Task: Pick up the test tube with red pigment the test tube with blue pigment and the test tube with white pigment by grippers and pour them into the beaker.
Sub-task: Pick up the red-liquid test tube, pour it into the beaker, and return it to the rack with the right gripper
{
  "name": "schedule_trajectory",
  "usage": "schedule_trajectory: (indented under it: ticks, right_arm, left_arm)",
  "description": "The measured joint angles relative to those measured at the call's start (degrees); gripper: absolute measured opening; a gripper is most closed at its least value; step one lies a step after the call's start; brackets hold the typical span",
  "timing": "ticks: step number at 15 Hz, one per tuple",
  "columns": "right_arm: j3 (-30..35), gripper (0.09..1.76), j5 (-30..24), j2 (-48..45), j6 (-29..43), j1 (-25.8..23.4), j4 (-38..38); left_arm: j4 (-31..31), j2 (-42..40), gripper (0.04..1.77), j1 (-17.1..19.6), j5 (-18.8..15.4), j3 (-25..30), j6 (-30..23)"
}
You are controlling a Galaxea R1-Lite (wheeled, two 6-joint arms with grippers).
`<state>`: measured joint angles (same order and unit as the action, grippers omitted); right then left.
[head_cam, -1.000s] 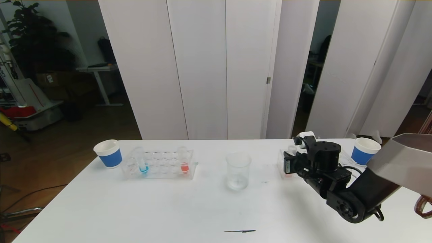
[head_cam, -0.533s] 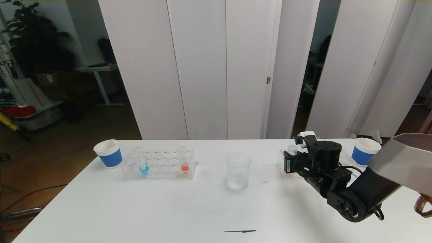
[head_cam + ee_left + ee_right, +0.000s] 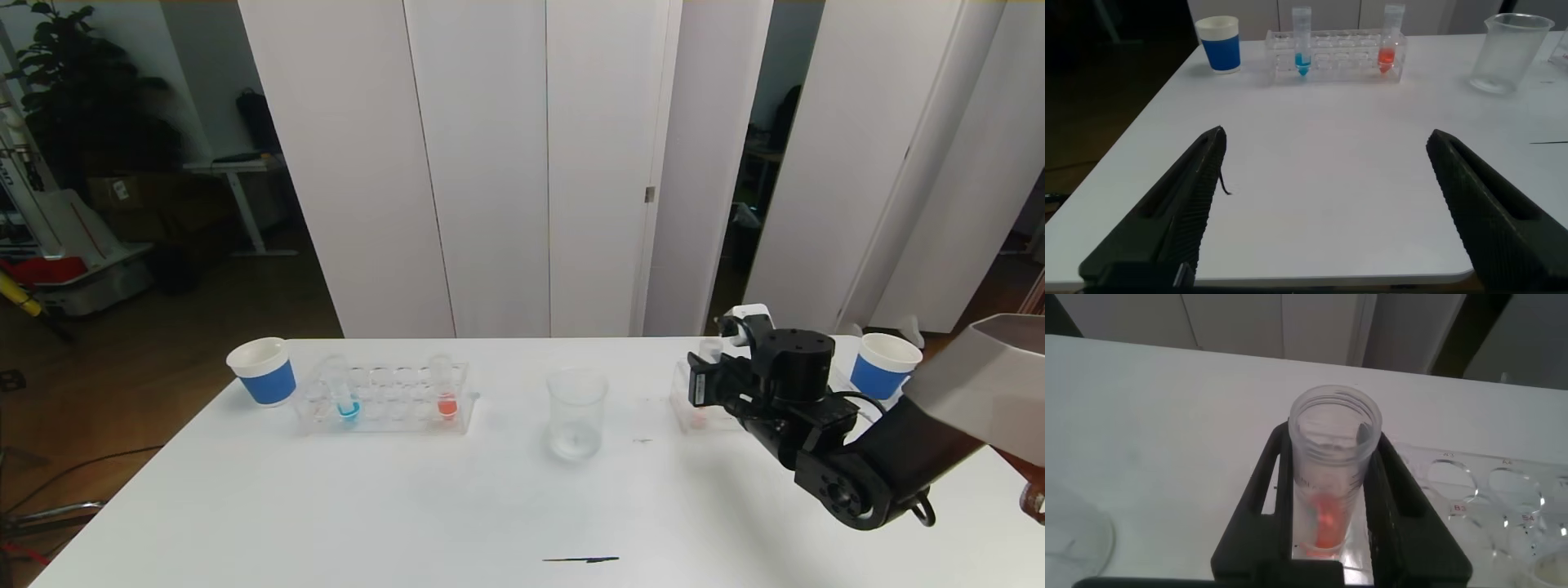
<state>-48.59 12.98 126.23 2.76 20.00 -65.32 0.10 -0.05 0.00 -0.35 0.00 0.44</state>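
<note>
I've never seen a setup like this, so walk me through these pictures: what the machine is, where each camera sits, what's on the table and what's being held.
This is a two-armed robot working at a white table. One picture looks down from its head; the other two come from cameras on its wrists. On the table stand a clear beaker, two blue paper cups, and a clear rack with a blue-liquid tube and an orange-red one. The right gripper is shut on another tube of orange-red liquid, over a second rack on the robot's right. The left gripper is open, low over the table's near edge, holding nothing.
</note>
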Motion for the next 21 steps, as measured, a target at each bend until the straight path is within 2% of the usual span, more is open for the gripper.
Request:
schedule_trajectory:
  ticks: [3,7,15,18,21]
  right_arm:
    - [-2.65,0.58,-0.63,-2.61,-0.2,-0.3,1.46]
    - [-10.14,0.58,-0.8,-6.8,-0.23,-0.5,11.96]
    - [-40.38,0.58,-5.74,-7.5,-0.28,-0.05,46.19]
    - [-46.91,0.58,-7.09,-4.57,-0.39,0.3,49.55]
    - [-47.41,0.58,-10.73,-2.43,-0.87,0.78,49.47]
  left_arm:
    - [0.0,-0.02,1.75,0.0,0.02,0.0,0.0]
    - [0.0,0.0,1.75,0.0,0.0,0.0,0.0]
    - [0.0,0.0,1.75,0.0,0.0,0.0,0.0]
    - [-0.02,0.0,1.75,0.0,0.0,0.0,0.0]
    - [0.0,-0.02,1.75,0.0,0.0,0.0,0.0]
